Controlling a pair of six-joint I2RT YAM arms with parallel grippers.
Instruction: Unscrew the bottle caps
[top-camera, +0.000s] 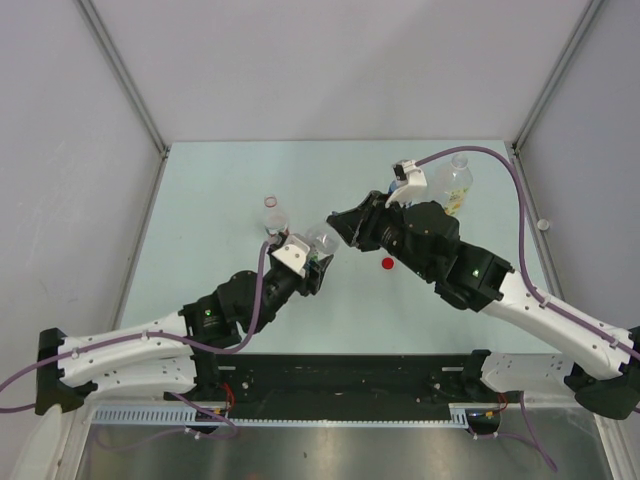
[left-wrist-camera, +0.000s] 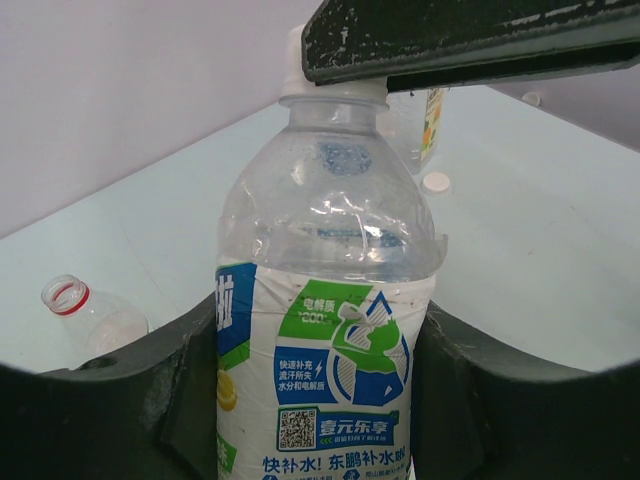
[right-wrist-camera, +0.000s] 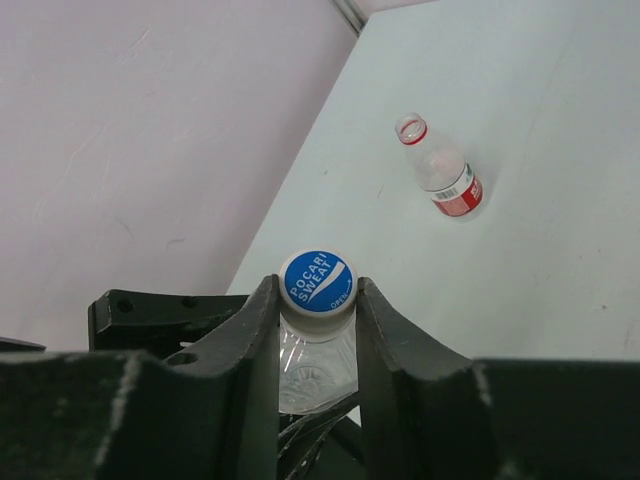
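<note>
My left gripper (left-wrist-camera: 315, 405) is shut on the body of the white-and-blue-labelled bottle (left-wrist-camera: 330, 380) and holds it upright; both show in the top view, the gripper (top-camera: 313, 262) just below the bottle (top-camera: 322, 240). My right gripper (right-wrist-camera: 317, 300) is shut on that bottle's cap (right-wrist-camera: 317, 280), which has a blue top and a white side, with one finger on each side. In the top view the right gripper (top-camera: 342, 228) reaches in from the right. A small red-labelled bottle (top-camera: 272, 213) stands open, without a cap. A red cap (top-camera: 387, 264) lies on the table.
The larger bottle with a yellowish label (top-camera: 455, 185) stands at the back right, partly behind the right arm. A loose white cap (left-wrist-camera: 436, 182) lies on the table near it. The open red-labelled bottle also shows in the right wrist view (right-wrist-camera: 445, 170). A blue-labelled bottle is visible.
</note>
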